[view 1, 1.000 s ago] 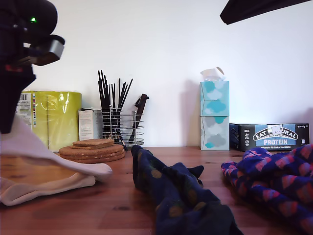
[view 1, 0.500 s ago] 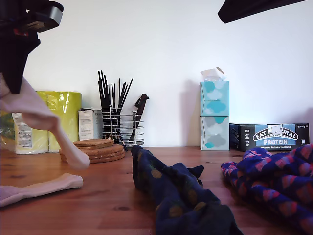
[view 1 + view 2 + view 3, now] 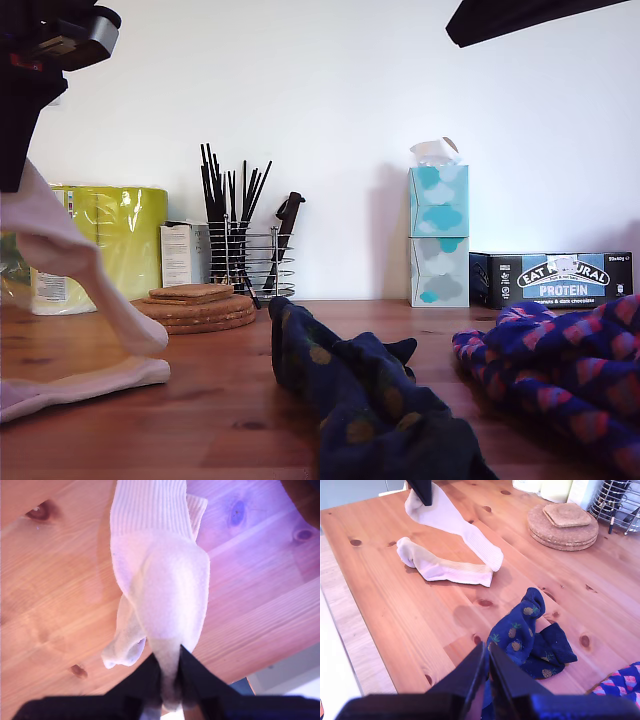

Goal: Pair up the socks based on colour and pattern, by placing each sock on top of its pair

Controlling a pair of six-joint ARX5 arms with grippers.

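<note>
My first gripper [image 3: 170, 656] is shut on a plain pale sock [image 3: 165, 580]. The sock hangs from it at the exterior view's left [image 3: 62, 255]. Its loose end reaches down to a second pale sock [image 3: 85, 385] lying flat on the wooden table [image 3: 400, 630]. In the second wrist view both pale socks [image 3: 447, 565] meet at their ends, with the first gripper [image 3: 422, 492] above them. My second gripper [image 3: 486, 649] hovers shut, with nothing visible between its tips, above the dark navy spotted socks [image 3: 532, 635]. These lie bunched mid-table [image 3: 355, 395]. Blue socks with pink diamond checks [image 3: 565, 375] lie at the exterior view's right.
A stack of round cork coasters [image 3: 195, 307] sits behind the pale socks, beside a wire rack of black utensils [image 3: 240, 250] and yellow-green rolls [image 3: 110, 240]. Tissue boxes [image 3: 438, 235] and a snack box [image 3: 555, 278] stand by the wall. An arm [image 3: 520, 15] hangs overhead.
My first gripper has risen with the pale sock, lifting it off the other pale sock. The hanging end has since dropped back close to that sock.
</note>
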